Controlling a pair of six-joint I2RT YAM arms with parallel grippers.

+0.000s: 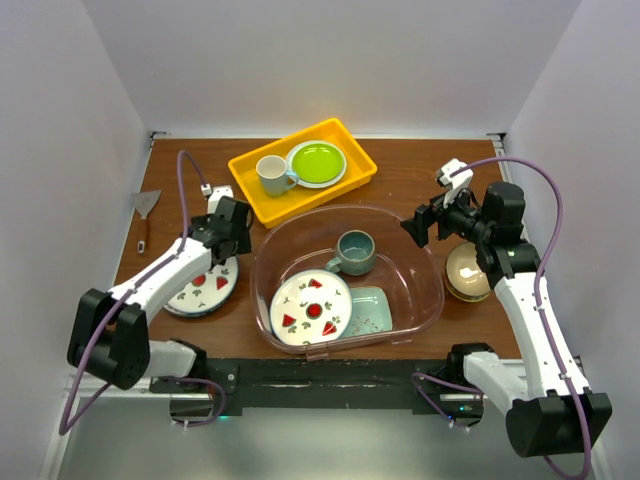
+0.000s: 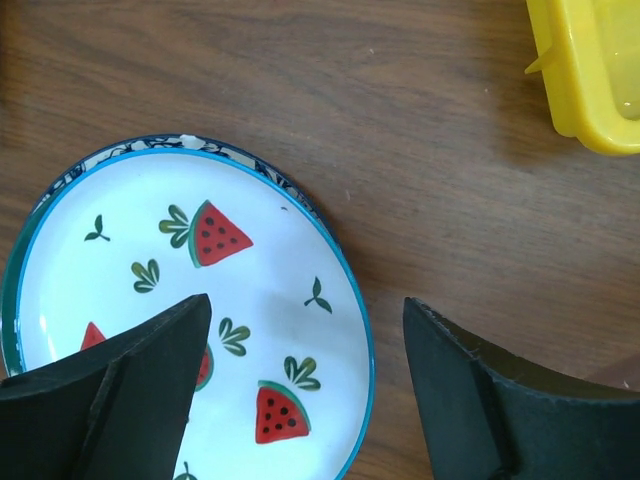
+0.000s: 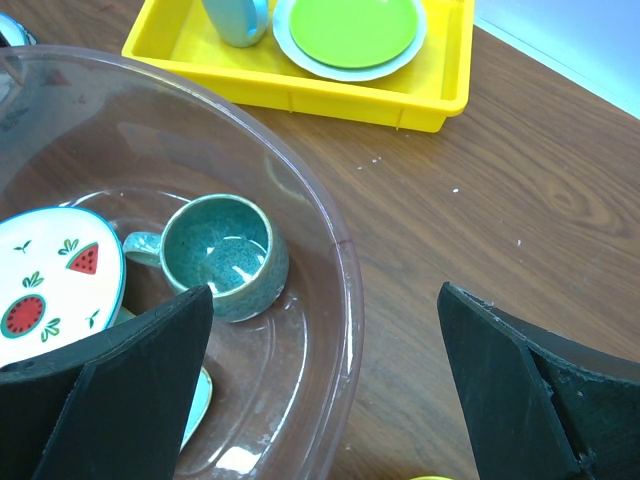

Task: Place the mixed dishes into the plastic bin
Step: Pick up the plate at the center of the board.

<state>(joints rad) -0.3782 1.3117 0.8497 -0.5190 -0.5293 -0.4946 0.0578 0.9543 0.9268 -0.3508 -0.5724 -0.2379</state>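
Observation:
The plastic bin stands mid-table and holds a dark teal mug, a white plate with red-and-green motifs and a mint-green tray. Left of the bin lies a second white plate with the same motifs, stacked on a blue-floral plate whose rim peeks out. My left gripper hangs open just above that stack, its fingers either side of the right rim. A tan bowl sits right of the bin. My right gripper is open and empty above the bin's right rim, near the mug.
A yellow tray at the back holds a light-blue mug and a lime-green plate. A scraper lies by the left wall. White walls close in the table on three sides.

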